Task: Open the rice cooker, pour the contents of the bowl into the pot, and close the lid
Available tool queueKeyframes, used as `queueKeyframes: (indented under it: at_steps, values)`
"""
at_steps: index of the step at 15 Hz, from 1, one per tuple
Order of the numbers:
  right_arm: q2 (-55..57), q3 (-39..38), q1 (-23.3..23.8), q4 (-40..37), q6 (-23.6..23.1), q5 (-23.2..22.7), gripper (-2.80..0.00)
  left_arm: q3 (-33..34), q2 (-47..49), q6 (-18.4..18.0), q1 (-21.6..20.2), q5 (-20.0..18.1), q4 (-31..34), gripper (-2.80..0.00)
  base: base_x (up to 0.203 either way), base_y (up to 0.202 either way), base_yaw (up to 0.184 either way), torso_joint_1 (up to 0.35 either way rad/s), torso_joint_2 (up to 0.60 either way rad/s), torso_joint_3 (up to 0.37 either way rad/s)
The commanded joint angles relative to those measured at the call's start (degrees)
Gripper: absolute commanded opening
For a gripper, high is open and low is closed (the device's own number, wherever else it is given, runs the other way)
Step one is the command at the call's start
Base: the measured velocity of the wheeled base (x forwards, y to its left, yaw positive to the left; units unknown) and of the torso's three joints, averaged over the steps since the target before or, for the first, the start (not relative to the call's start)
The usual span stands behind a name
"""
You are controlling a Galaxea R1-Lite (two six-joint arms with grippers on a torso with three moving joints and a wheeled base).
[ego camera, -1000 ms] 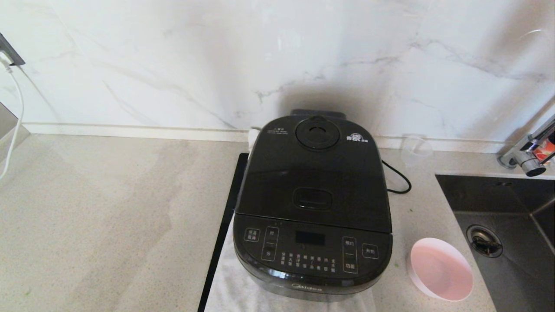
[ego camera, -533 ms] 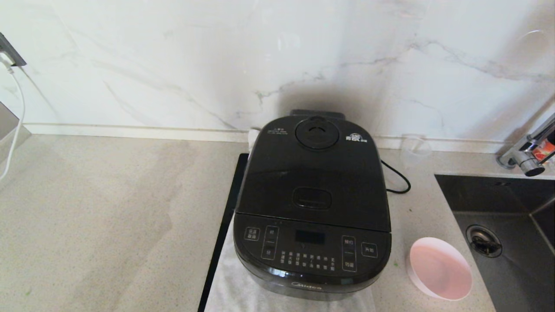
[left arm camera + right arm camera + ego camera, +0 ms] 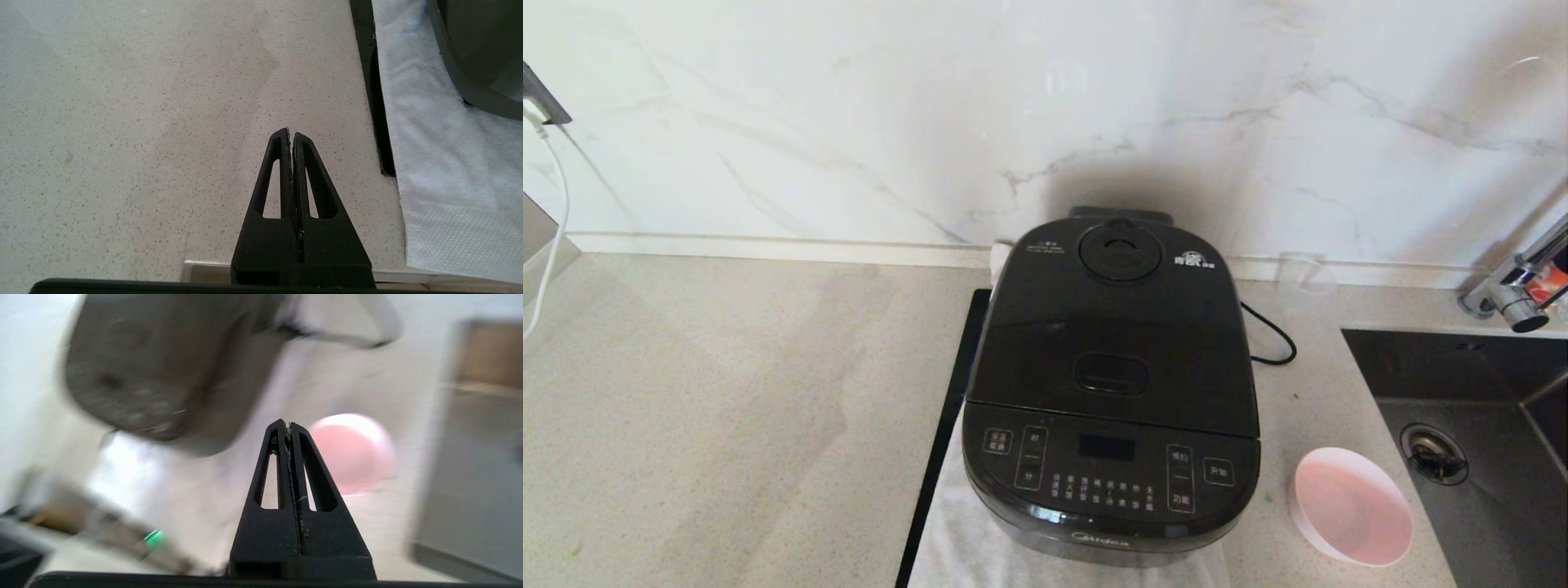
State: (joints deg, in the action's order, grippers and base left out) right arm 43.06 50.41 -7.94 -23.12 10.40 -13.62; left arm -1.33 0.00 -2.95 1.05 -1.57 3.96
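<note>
Both hands are pressed shut on nothing — our left hand point(image 3: 291, 134) over bare desk point(image 3: 143, 122), our right hand point(image 3: 288, 424) near the empty-looking bowl point(image 3: 1353, 506) beside the closed cooker point(image 3: 1112, 384) — light, slick, probably best pinched by its rim.

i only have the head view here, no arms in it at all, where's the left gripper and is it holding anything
Observer: The left gripper hangs over bare countertop beside the white cloth, shut and empty.
Operator: and the right one
Observer: The right gripper is shut too, empty, pointing toward the bowl beside the rice cooker.
Operator: anything under the cooker i should know about
Observer: The left wrist view shows the cloth reaching under the cooker's base.
</note>
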Motion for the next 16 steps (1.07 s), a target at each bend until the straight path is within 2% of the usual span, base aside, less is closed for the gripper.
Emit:
queueKeyframes:
  at_steps: [1,3,6,8,13,16]
  values:
    - [10.52,0.99,-0.80,1.58,2.38,-2.47,-2.80,0.02,-0.09,0.05,0.01,-0.01,-0.01,-2.80,0.000,0.000,0.000,0.000,0.00,0.000]
    - [17.19,3.05,-5.08,4.17,8.04,-3.24,-2.80,0.02,-0.09,0.05,0.01,-0.01,-0.01,-2.80,0.000,0.000,0.000,0.000,0.00,0.000]
    - [23.62,5.81,-16.90,5.49,14.62,-3.57,-2.80,0.02,-0.09,-0.04,0.01,-0.01,-0.01,-2.80,0.000,0.000,0.000,0.000,0.00,0.000]
    - [27.31,7.30,-22.91,5.78,18.64,-3.55,-2.80,0.02,-0.09,0.04,0.01,-0.01,-0.01,-2.80,0.000,0.000,0.000,0.000,0.00,0.000]
    - [31.19,9.07,-27.34,5.74,19.93,-3.89,-2.80,0.02,-0.09,0.05,0.01,-0.01,-0.01,-2.80,0.000,0.000,0.000,0.000,0.00,0.000]
    - [32.07,9.44,-31.67,5.41,20.26,-4.13,-2.80,0.02,-0.09,-0.04,0.01,-0.01,-0.01,-2.80,0.000,0.000,0.000,0.000,0.00,0.000]
